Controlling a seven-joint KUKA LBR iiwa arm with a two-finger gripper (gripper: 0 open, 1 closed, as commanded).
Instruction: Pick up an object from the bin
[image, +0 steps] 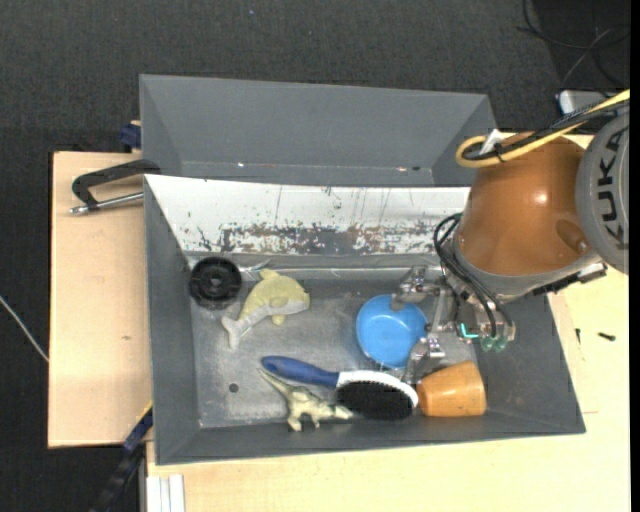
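Orange wrist cover (520, 215) uppermost, I judged the gripper (432, 320) approaching just right of the round blue plastic cup (385, 335), jaw state I couldn't tell; next needed centring, then closing.

Single camera, high above the grey metal bin (172, 340), tilted slightly from near rim toward far wall. Moderately close, whole bin framed. Orange-covered robot arm (520, 215) enters over right rim.

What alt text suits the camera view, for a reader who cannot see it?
The gripper hangs at the right of the bin, next to a blue cup and an orange block. A brush, a pale fish toy, a black disc and a small figure lie further left.
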